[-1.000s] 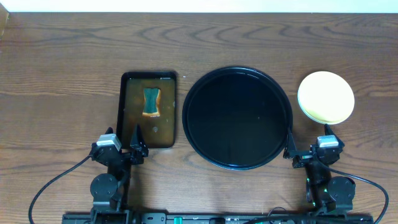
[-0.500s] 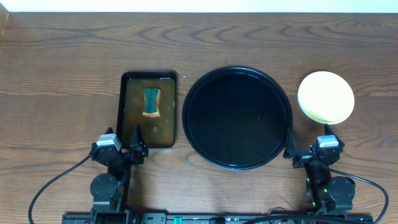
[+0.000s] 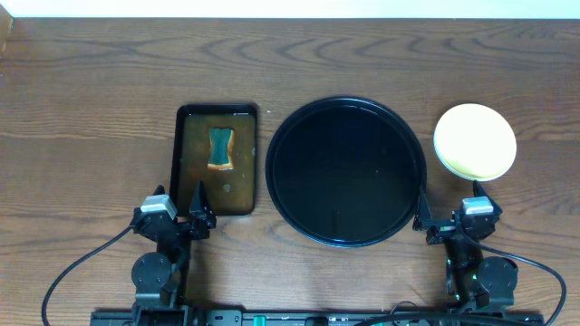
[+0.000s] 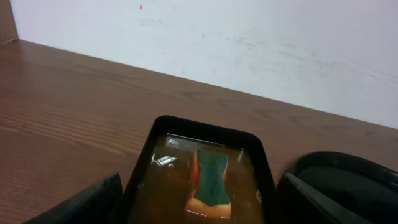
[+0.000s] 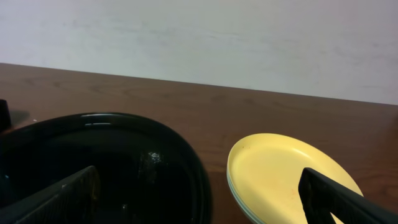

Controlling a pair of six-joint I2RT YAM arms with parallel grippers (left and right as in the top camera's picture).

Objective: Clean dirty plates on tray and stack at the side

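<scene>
Brown wooden surface (image 3: 91, 72) carries the tray (image 3: 344, 172), round and black, in the middle. A rectangular tray (image 3: 176, 163) of brown liquid lies left of it. The plates (image 3: 475, 141) sit stacked just right of the tray, the yellow one on top. The left hand (image 3: 179, 210) and the right hand (image 3: 450, 213) are wide open, holding nothing. A green sponge (image 3: 220, 148) lies in the liquid.

Left arm (image 3: 152, 270) and right arm (image 3: 490, 276) were black with round joint housings; thin black cables (image 3: 68, 276) looped off each. Silver-grey block (image 3: 156, 206) atop each wrist. Claw fingers (image 4: 87, 202) were dark, matte, wedge-shaped.
</scene>
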